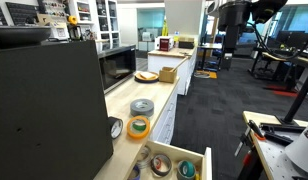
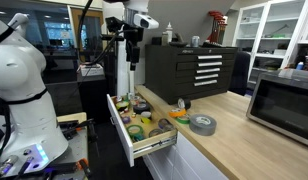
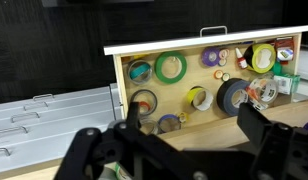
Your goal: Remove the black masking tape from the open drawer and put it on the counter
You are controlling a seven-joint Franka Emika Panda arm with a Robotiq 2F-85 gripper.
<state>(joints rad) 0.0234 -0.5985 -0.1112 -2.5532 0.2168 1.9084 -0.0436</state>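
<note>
Exterior view down the kitchen: the counter [image 1: 146, 91] already has a grey roll [image 1: 142, 106] and a yellow-orange roll [image 1: 139, 126] sitting on it, just above the pulled-out drawer [image 1: 206, 162]. The arm [image 1: 234, 15] is way up and back from all that. My guess is it's parked high so the wrist cam gets the whole drawer in shot before it commits.

From the other side, the tool [image 2: 132, 56] hangs high over the far end of the drawer, not touching anything. The drawer's crammed with rolls, but I can't pick out the black one from here.

The wrist view is the useful one, looking straight down into the drawer, which holds a pile of tape. There's a green roll [image 3: 171, 67] and a yellow roll [image 3: 262, 58], plus a bunch of smaller ones. The black tape [image 3: 234, 96] looks to be the dark ring right of centre, lying flat and hemmed in by its neighbours. The tool's fingers [image 3: 89, 155] are spread wide with nothing between them. So nothing's been picked up yet, and it'll need to come down around that roll.
</note>
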